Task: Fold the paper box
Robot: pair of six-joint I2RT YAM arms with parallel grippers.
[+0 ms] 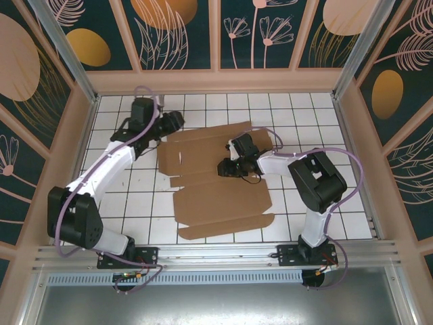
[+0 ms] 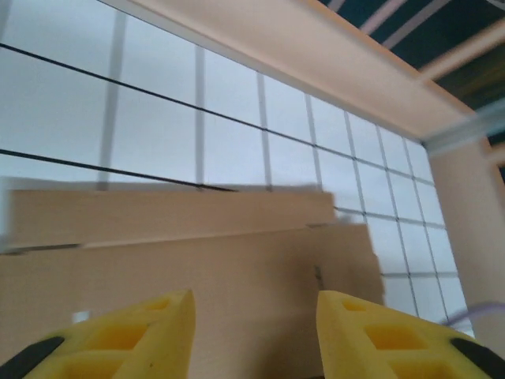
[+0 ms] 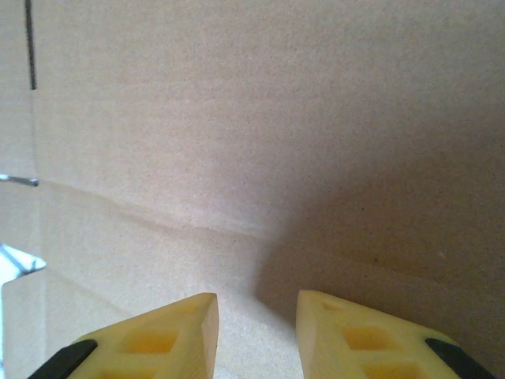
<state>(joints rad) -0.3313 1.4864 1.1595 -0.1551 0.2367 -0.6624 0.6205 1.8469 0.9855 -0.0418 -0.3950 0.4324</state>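
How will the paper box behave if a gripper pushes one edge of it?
The paper box probably slides easily: it looks thin and lies nearly flat on the smooth tiled table. It likely bends along its crease lines rather than staying stiff, and its near flap may lift.

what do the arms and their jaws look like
The left arm and right arm have white links between bulky black joint housings and stand on black bases. A thin purple cable loops loosely along each. In the wrist views the jaws are yellow wedges with hollow square pockets and black patches near their bases.
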